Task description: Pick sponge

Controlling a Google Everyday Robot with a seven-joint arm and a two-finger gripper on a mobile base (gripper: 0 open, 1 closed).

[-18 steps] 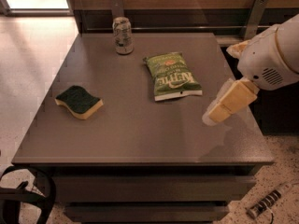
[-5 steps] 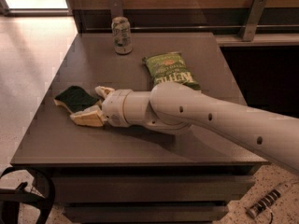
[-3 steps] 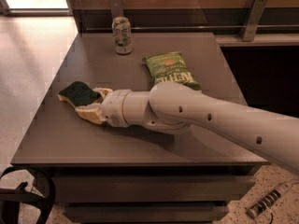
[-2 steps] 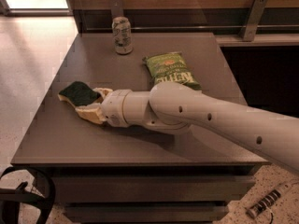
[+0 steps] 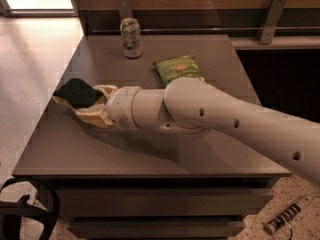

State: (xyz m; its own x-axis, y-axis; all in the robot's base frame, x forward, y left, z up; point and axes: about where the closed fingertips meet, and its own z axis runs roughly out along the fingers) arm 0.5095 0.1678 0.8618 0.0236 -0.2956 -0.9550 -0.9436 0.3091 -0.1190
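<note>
Sponge pinched in gripper, left side of table.

Small wavy-edged sponge w/ dark green scrub top over pale yellow foam [image 5: 76, 92] is near left edge of dark grey-brown table [image 5: 150, 154]. Its right end is between the yellow foam-padded fingers [image 5: 92, 117] of the white gripper [image 5: 90, 103]; jaws pinch it, one pad behind, one in front. Sponge's right end is hidden by the wrist; can't tell if its underside touches the tabletop. White arm [image 5: 225, 119] cut off at right edge. Flat green chip bag [image 5: 177, 69] partly covered by arm. Aluminium drinks can [image 5: 131, 37] upright at back, label illegible.
</note>
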